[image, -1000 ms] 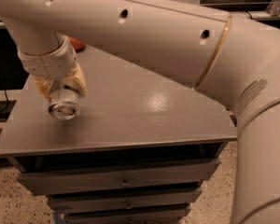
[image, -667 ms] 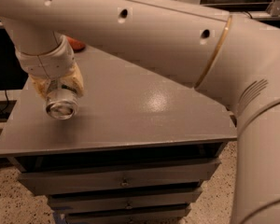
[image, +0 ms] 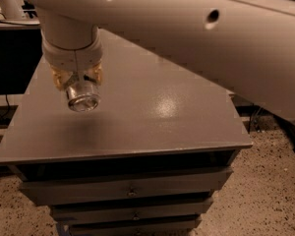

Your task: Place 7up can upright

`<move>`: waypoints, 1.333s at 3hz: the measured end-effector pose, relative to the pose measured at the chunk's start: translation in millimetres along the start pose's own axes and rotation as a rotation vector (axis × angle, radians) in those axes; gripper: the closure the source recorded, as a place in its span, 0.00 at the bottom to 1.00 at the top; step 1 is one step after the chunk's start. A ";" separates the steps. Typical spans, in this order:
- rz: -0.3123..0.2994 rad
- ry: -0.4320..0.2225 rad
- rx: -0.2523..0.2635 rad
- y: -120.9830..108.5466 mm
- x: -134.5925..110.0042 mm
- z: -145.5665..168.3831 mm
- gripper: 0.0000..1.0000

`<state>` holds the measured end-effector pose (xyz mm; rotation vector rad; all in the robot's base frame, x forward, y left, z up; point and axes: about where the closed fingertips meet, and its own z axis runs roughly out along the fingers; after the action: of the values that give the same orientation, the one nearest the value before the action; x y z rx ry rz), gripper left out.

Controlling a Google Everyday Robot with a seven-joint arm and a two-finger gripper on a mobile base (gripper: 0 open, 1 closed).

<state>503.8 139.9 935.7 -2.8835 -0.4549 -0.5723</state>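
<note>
My gripper point(image: 77, 80) hangs from the white arm over the left part of the grey cabinet top point(image: 152, 117). It is shut on the 7up can point(image: 82, 96), a shiny silver can whose round metal end points down and toward the camera. The can is held a little above the surface, with its shadow on the top below it. The amber fingers point(image: 59, 78) flank the can's upper part. The can's green markings are hidden by the gripper.
The grey top belongs to a drawer cabinet point(image: 132, 193) with several drawers, standing on a speckled floor point(image: 270, 191). The thick white arm point(image: 201, 38) crosses the upper right of the view. A dark shelf with cables point(image: 5, 53) is at the left.
The view has stayed in place and the arm now fills less of the frame. The red and orange fruit behind the gripper is no longer seen. The can stays in the gripper.
</note>
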 end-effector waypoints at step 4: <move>-0.151 0.195 0.107 29.7 26.5 -34.0 1.00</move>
<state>525.1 111.5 974.2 -2.6737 -0.6550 -0.8180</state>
